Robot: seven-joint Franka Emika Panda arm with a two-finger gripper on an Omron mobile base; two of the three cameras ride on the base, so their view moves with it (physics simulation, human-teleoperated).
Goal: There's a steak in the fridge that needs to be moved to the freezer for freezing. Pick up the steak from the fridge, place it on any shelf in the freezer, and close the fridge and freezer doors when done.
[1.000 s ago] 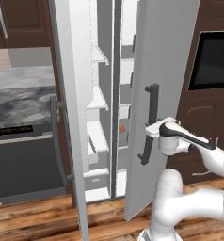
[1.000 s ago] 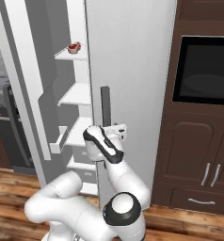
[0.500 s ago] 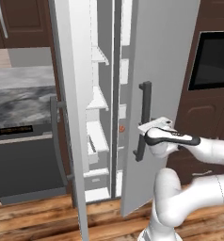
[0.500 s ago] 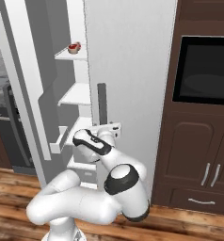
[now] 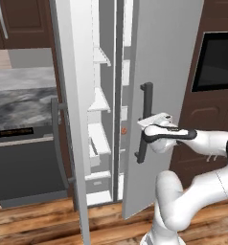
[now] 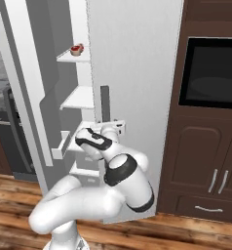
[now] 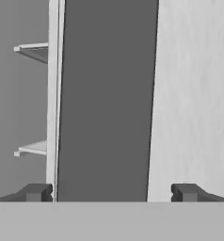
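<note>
Clearly my pincer (image 7: 109,192) is spread astride the fridge door's dark bar handle (image 7: 107,99), tips at 7 and 5 o'clock, so pushing crookedly could let it slip off.

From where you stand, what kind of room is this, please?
A home kitchen, rendered. A tall pale grey fridge-freezer unit stands open, a built-in oven sits in dark wood cabinets, and a marble-like counter is to the left.

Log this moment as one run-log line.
steak: on freezer shelf | gripper: open, straddling fridge door handle | both doors: ajar
</note>
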